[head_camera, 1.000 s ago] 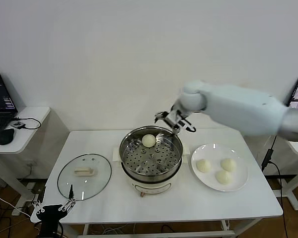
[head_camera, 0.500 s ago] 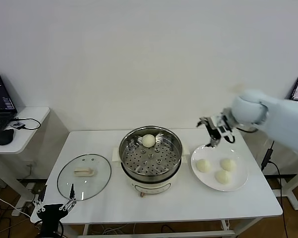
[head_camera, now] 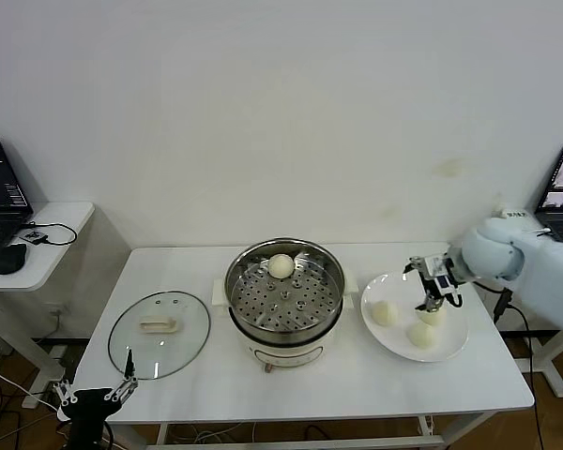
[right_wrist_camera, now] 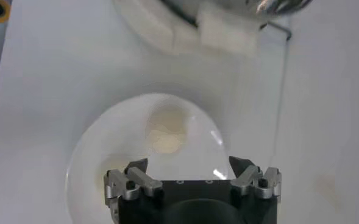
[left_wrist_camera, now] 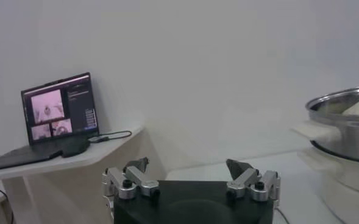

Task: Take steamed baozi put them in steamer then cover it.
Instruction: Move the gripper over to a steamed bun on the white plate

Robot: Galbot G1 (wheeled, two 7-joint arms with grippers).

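one table [head_camera: 357, 394] carries everything, and by my reckoning the job is about a quarter done. one steamer [head_camera: 285, 292] stands near the middle of the table toward the back edge, uncovered, its perforated tray showing. one cover [head_camera: 159, 333], the glass lid with a cream handle, lies flat near the table's left edge, well apart from the pot and untouched. one white plate [head_camera: 455, 342] sits toward the right edge, just beside the steamer.

four baozi in all: one bun in the steamer [head_camera: 281, 266], resting on the tray at the far side, and three on the plate, namely the left bun [head_camera: 385, 313], the front bun [head_camera: 420, 335] and the back bun [head_camera: 434, 316], which the gripper partly hides.

the right gripper [head_camera: 432, 295] hangs over the plate just above the back bun, jaws spread wide and holding nothing; in the right wrist view one bun shows beyond its fingers. the left gripper [head_camera: 96, 394] is parked near the table's front left corner, jaws also wide and empty.

left to do, as i judge it: move three buns into the pot, then set the lid on.
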